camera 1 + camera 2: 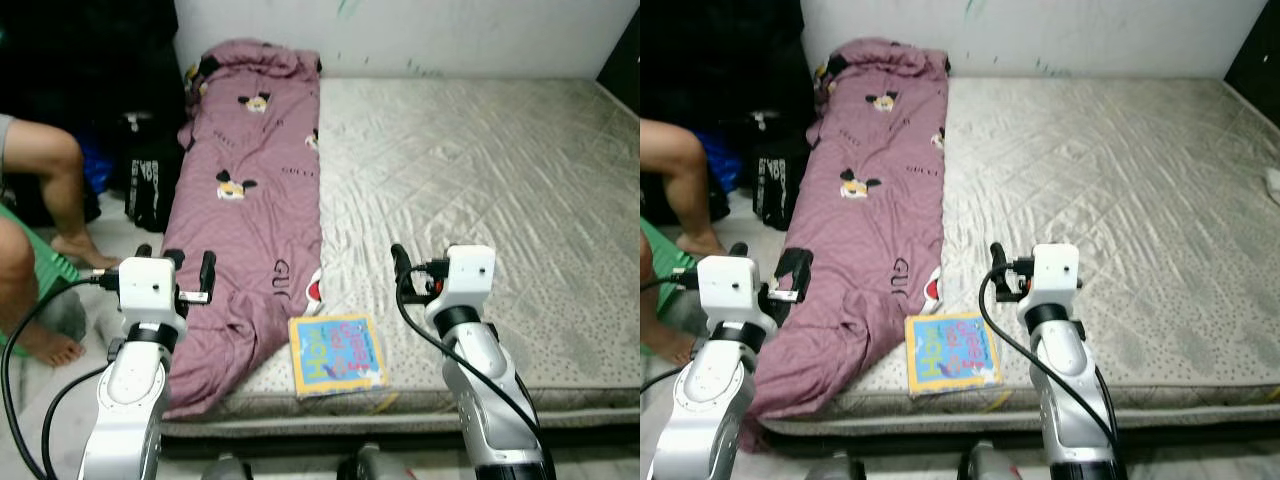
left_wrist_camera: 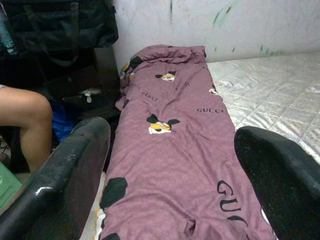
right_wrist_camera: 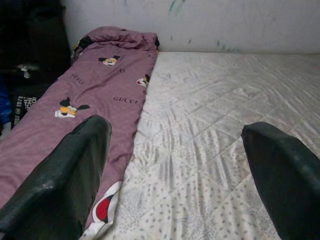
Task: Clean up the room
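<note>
A purple blanket [image 1: 250, 200] printed with cartoon mice lies lengthwise along the left side of a bare quilted mattress [image 1: 480, 160], its lower end hanging over the front edge. A colourful children's book [image 1: 336, 354] lies flat at the mattress's front edge, beside the blanket's end. My left gripper [image 1: 176, 262] is held over the blanket's lower left edge, open, with nothing between its fingers [image 2: 65, 170]. My right gripper [image 1: 420, 268] hovers over bare mattress just right of the book, also open and empty, its fingers [image 3: 280, 175] wide apart.
A person sits at the left on a green stool, bare legs [image 1: 50, 190] and feet on the floor close to my left arm. Black bags [image 1: 150, 185] stand against the wall beside the bed. A white wall runs behind the mattress.
</note>
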